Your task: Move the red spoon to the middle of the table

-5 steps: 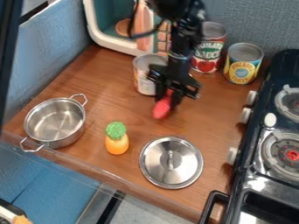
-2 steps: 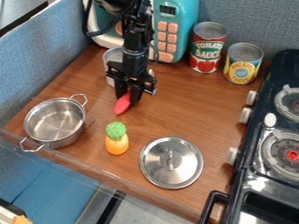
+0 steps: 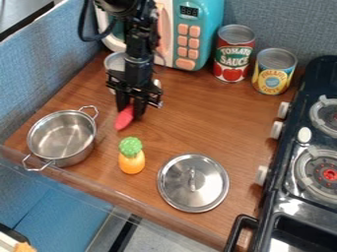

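My gripper (image 3: 129, 107) hangs over the left part of the wooden table (image 3: 204, 123), between the steel pot and the microwave. Its fingers are shut on the red spoon (image 3: 124, 118), whose red end points down toward the front, just behind the toy pineapple. The rest of the spoon is hidden by the gripper. Whether the spoon touches the table I cannot tell.
A steel pot (image 3: 62, 138) stands at left, a toy pineapple (image 3: 131, 156) and a steel lid (image 3: 193, 182) in front. Behind are a can (image 3: 115, 61) partly covered by the arm, a microwave (image 3: 197, 34), a tomato can (image 3: 233, 54) and a pineapple can (image 3: 274, 71). A stove (image 3: 309, 162) lines the right.
The gripper has travelled left across the table with the red spoon held in it, from in front of the microwave's keypad side to beside the pot. The can partly covered by the arm has also moved left; the other objects stayed put.
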Action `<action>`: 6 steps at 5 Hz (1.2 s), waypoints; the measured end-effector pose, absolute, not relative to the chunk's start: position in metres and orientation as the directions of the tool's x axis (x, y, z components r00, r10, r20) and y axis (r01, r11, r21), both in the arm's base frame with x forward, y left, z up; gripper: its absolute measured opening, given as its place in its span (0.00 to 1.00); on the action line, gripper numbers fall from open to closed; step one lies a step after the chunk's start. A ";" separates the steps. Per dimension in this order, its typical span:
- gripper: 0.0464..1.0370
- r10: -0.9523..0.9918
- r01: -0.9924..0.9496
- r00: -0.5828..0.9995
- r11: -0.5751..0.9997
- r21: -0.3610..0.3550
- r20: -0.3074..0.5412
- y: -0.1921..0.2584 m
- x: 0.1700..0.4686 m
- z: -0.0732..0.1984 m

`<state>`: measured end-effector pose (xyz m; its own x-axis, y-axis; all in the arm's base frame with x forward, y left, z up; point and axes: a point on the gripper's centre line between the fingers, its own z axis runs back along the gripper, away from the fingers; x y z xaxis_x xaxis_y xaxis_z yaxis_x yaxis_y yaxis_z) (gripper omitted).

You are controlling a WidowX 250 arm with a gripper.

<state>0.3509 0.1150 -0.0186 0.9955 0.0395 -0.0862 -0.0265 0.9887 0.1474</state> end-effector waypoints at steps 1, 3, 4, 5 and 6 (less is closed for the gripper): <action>0.35 0.048 -0.037 0.996 0.989 0.141 -0.077 0.123 0.350 -0.019; 0.35 -0.055 0.059 0.997 0.993 0.098 -0.049 0.077 0.364 -0.014; 0.35 -0.097 0.100 0.995 0.990 0.098 -0.031 0.057 0.369 -0.010; 0.40 -0.085 0.088 0.996 0.991 0.103 -0.030 0.056 0.370 -0.009; 0.51 -0.059 0.063 0.997 0.992 0.110 -0.046 0.055 0.369 -0.009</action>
